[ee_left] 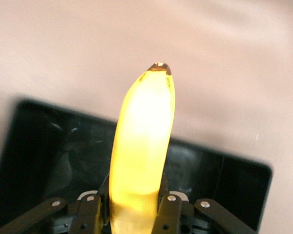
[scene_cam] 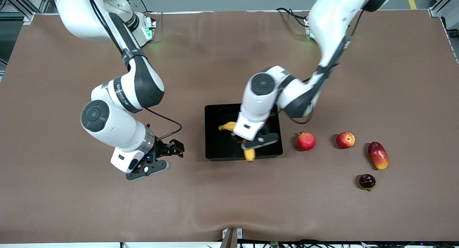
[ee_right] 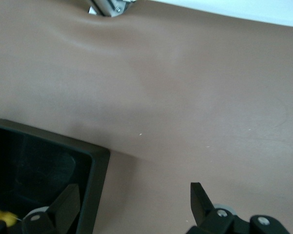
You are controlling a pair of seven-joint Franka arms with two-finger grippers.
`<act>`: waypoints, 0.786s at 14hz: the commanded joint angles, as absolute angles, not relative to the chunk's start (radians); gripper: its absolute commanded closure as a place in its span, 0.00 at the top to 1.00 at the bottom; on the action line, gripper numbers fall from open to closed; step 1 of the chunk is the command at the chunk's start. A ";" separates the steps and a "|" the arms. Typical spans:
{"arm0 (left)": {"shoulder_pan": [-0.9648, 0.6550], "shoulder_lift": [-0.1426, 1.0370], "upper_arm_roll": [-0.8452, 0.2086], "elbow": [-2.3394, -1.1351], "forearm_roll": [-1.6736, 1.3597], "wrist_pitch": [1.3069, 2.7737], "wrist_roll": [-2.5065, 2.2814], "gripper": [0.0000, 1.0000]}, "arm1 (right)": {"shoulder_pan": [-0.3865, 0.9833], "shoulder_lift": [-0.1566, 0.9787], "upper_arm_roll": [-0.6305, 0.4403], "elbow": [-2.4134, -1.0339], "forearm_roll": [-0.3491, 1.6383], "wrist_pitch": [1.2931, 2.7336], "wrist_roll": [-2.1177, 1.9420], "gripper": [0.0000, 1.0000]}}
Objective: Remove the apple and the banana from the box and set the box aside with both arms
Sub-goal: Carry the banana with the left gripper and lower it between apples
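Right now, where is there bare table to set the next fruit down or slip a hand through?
Bare brown table spans the strip nearest the front camera. Crowded: the glossy black plastic tray, where the left gripper is shut on the long yellow banana; the right gripper hangs open beside it. The round red-yellow apple sits among other fruits.

Banana (ee_left: 142,146) in the left hand (ee_left: 132,207) over black tray (ee_left: 49,146)

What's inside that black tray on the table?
Only the banana, gripped by the left end effector over the black tray, one tip poking past the rim. The arm covers part of the tray floor, so anything under it cannot be seen.
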State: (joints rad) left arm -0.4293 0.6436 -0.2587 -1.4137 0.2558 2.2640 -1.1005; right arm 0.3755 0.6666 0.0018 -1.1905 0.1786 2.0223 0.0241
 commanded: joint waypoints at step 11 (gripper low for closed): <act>-0.040 0.356 -0.264 -1.742 0.147 1.991 -0.562 0.00 | 0.505 0.750 -0.002 -1.295 0.196 2.020 0.032 1.00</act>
State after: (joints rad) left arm -0.1184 0.4558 -0.2560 -1.5651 0.1296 1.9667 -0.6486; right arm 0.4918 0.7501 0.0023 -1.2960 0.1787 2.0295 0.0255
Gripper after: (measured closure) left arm 0.630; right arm 0.000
